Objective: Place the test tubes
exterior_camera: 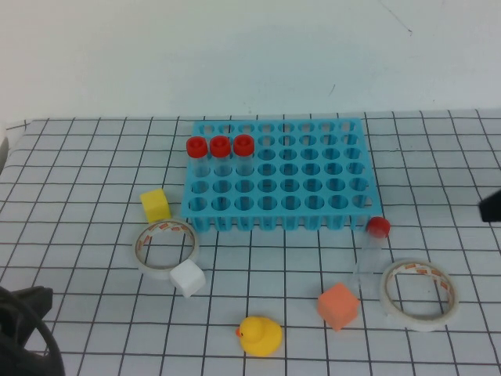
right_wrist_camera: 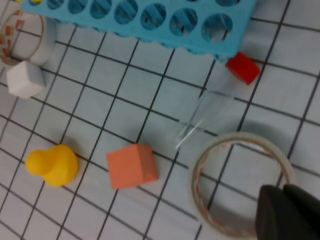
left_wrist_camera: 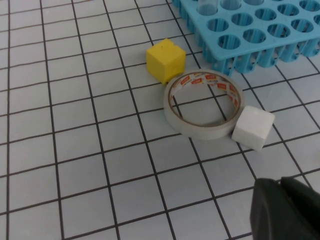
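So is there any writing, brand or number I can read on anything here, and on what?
Left tape: orange print inside the ring, too blurred to read.
Right tape: the same orange print, unreadable.
No text elsewhere, nor on the shut left gripper at the table's near left or the shut right gripper at its right edge.

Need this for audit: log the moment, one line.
blue plastic rack: three red-capped clear tubes in; fourth tube: loose on table; left gripper: shut, near-left; right gripper: shut, right edge
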